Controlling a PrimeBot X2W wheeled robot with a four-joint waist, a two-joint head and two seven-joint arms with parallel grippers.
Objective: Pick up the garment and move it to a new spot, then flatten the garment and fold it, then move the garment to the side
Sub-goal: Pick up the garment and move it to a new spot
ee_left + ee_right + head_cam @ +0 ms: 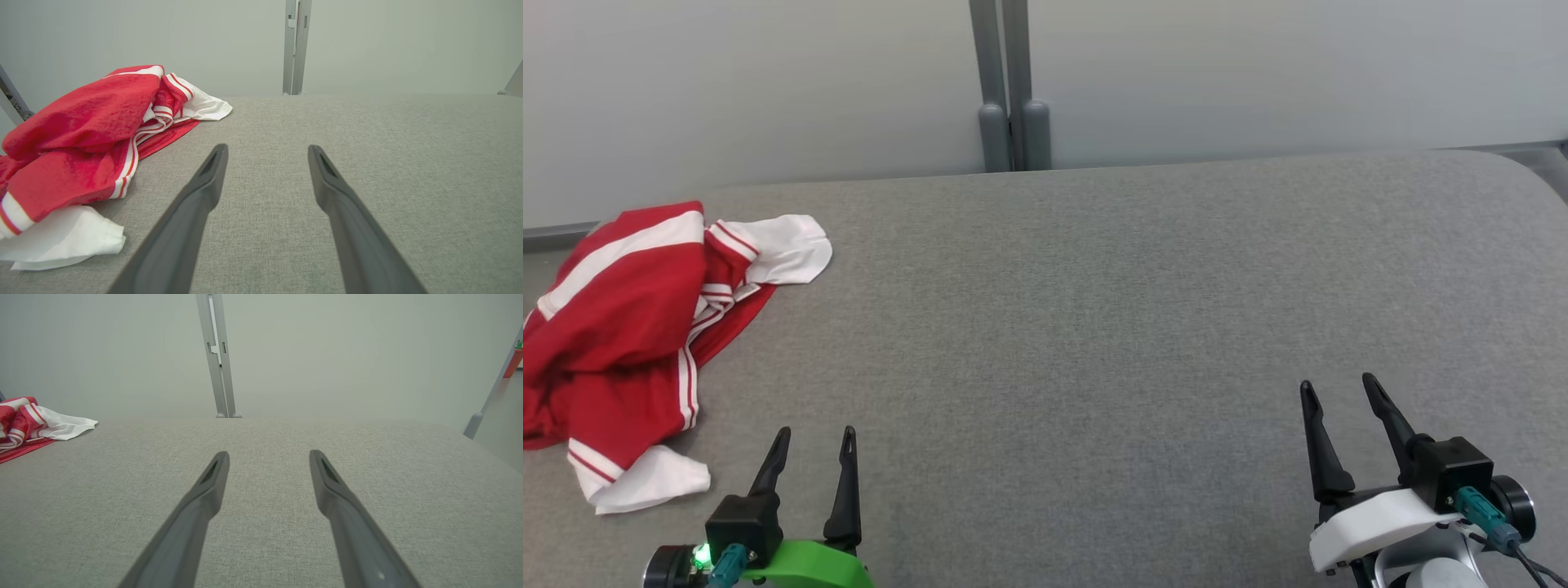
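Garment (629, 327) crumpled just left of left claw (815, 439), untouched, prongs apart

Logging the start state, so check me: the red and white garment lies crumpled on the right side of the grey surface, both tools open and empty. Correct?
One thing is off: the garment lies crumpled on the left side of the grey surface, not the right; the head view shows it. The left tool and right tool are indeed open and empty.
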